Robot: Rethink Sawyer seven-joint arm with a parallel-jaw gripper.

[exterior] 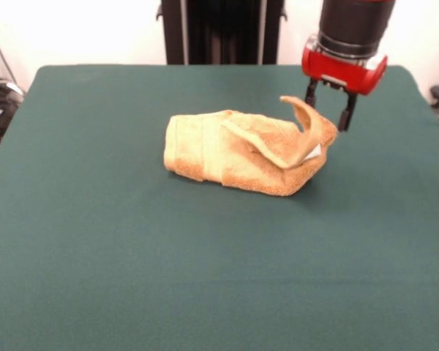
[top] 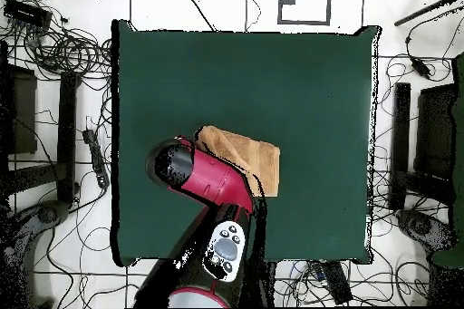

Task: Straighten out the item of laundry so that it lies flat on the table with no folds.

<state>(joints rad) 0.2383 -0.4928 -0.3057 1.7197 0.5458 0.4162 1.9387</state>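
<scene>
the black two-fingered end effector (exterior: 328, 111) hung spread beside the bunched orange-tan terry towel (exterior: 238, 151) on the dark green felt counter (exterior: 205, 278), one corner curling up, unclamped.

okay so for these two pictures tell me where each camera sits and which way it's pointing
Front view: across the table from the robot, facing its pedestal; shows the crumpled towel and the arm's red-and-black wrist with the open gripper beside the towel's raised corner.
Overhead view: above the table, looking straight down, robot base at the bottom; the red arm hides part of the towel.
Shared: the green table, the orange-tan towel and the arm, turned half round between views.
</scene>
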